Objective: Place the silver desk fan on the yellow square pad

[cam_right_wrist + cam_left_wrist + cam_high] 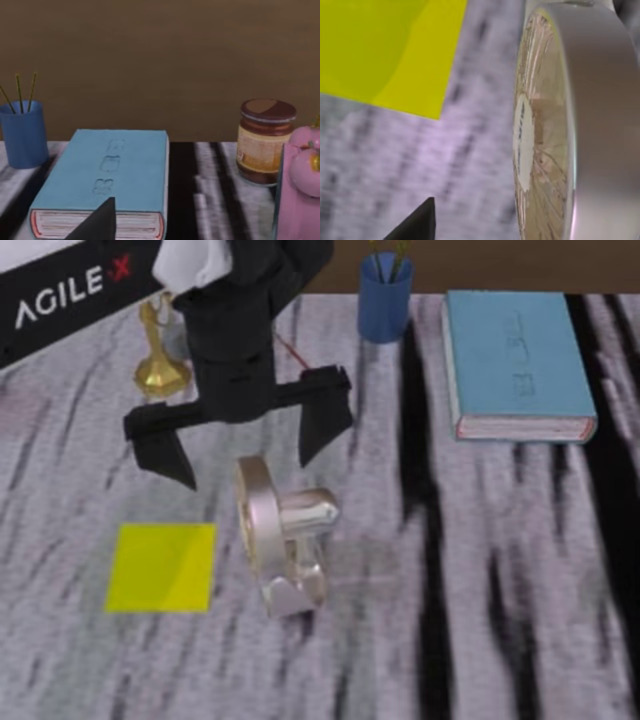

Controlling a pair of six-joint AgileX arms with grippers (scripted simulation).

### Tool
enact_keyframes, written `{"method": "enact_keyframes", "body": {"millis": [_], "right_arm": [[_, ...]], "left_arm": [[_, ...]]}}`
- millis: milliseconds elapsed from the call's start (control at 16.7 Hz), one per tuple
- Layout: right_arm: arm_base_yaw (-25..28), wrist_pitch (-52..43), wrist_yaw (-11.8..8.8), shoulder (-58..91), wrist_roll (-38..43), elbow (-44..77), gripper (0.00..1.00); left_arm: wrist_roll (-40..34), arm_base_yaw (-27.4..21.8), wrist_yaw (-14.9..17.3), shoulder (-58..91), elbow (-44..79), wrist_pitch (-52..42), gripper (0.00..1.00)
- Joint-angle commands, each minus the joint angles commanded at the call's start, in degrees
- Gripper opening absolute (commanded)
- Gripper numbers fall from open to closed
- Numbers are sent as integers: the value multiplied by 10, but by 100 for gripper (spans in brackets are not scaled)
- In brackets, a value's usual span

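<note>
I am holding my left gripper with jaws spread above the silver desk fan, the yellow square pad lying just beyond one jaw.

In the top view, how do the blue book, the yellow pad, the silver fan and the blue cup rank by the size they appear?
1. blue book
2. silver fan and yellow pad: look alike, so not ranked
3. blue cup, partly cut off by the picture's top edge
</note>
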Motion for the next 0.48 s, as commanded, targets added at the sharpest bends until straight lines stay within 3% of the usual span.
{"method": "enact_keyframes", "body": {"millis": [240,480], "right_arm": [[0,0,0,0,0,0,100],[0,0,0,0,0,0,100]], "left_arm": [[-1,-1,0,3,-61,65,100],[-1,-1,0,4,-68,72,100]]}}
